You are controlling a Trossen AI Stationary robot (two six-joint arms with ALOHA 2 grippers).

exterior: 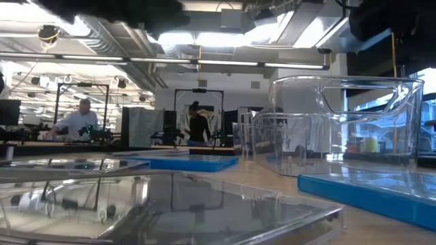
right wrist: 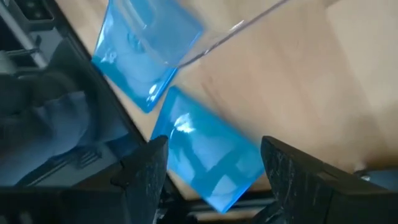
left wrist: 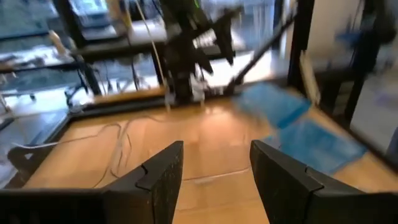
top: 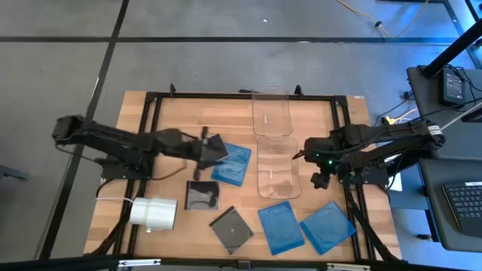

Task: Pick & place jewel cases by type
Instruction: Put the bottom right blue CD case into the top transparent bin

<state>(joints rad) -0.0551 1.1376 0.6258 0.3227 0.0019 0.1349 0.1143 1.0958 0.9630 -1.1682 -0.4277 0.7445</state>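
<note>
Several jewel cases lie flat on the wooden table. A blue one (top: 232, 163) is at the middle, two more blue ones (top: 280, 226) (top: 327, 226) lie near the front right, and two dark ones (top: 202, 196) (top: 231, 229) lie at the front middle. My left gripper (top: 215, 148) (left wrist: 214, 177) hovers open just left of the middle blue case, nothing between its fingers. My right gripper (top: 303, 156) (right wrist: 214, 180) hangs open at the right side of the nearer clear bin, behind two blue cases (right wrist: 146, 50) (right wrist: 208, 158).
Two clear plastic bins stand in a row at the table's middle, one far (top: 271, 113) and one nearer (top: 279, 167). A white roll (top: 154, 213) lies at the front left. A black frame (top: 154, 105) runs around the work area. People stand in the room behind.
</note>
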